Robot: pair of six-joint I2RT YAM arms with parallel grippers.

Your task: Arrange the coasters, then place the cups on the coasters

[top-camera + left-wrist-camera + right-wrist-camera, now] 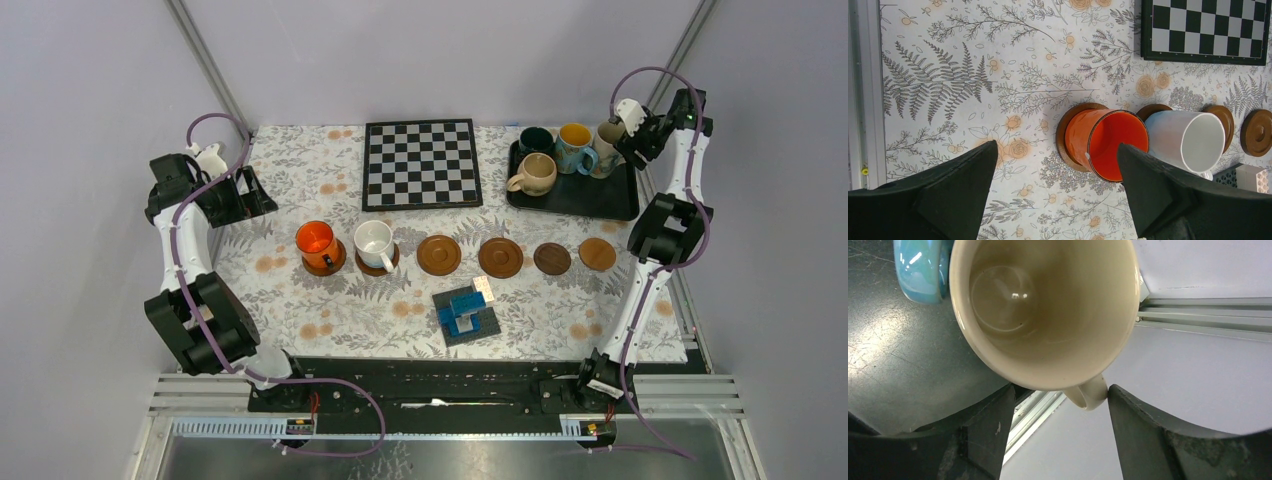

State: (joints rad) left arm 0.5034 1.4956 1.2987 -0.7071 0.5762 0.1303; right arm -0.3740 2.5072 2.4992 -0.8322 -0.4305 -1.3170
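Six brown coasters lie in a row across the table. An orange cup [318, 243] [1108, 145] and a white cup [374, 243] [1188, 142] stand on the two left ones, and the others, such as coaster [439, 254] and coaster [597, 254], are bare. My left gripper [245, 192] [1057, 145] hangs open, left of the orange cup. Dark green [535, 141], blue [575, 147], beige [533, 175] and cream [607, 138] cups sit on the tray. My right gripper [632, 150] [1062, 390] straddles the cream cup's [1048, 315] handle [1088, 392]; one finger touches it, the other stands apart.
A chessboard [421, 163] lies at the back middle. The black tray [600, 200] sits at the back right against the frame rail. A grey base with blue blocks [465, 312] rests in front of the coaster row.
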